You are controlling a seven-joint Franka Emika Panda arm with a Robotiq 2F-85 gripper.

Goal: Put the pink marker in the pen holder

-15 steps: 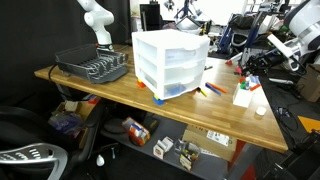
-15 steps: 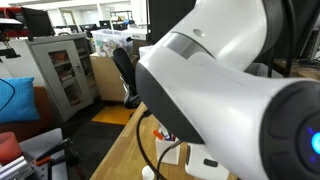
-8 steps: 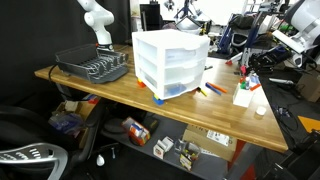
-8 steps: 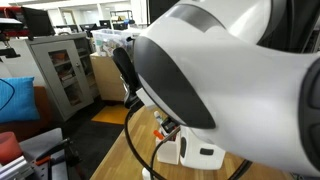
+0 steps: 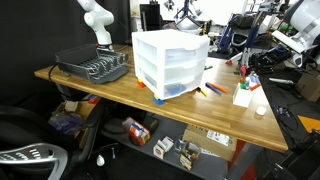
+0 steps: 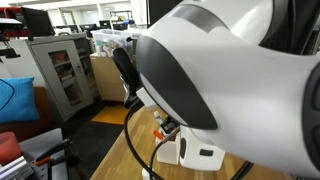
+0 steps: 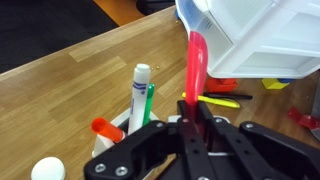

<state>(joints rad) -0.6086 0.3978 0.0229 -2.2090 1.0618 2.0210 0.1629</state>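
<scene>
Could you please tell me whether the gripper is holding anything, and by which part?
The gripper is shut on the pink marker, gripping the end nearest the wrist camera.

In your wrist view, the pen holder (image 7: 125,122) sits on the table (image 7: 70,70) at 8 o'clock from the held marker (image 7: 195,65); the drawer unit (image 7: 260,35) stands at 2 o'clock, loose markers (image 7: 225,100) at 4.

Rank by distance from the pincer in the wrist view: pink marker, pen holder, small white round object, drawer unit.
1. pink marker: clamped in the pincer.
2. pen holder: just left of the pincer, lower down.
3. white round object: on the table, lower left.
4. drawer unit: upper right, farthest.
</scene>
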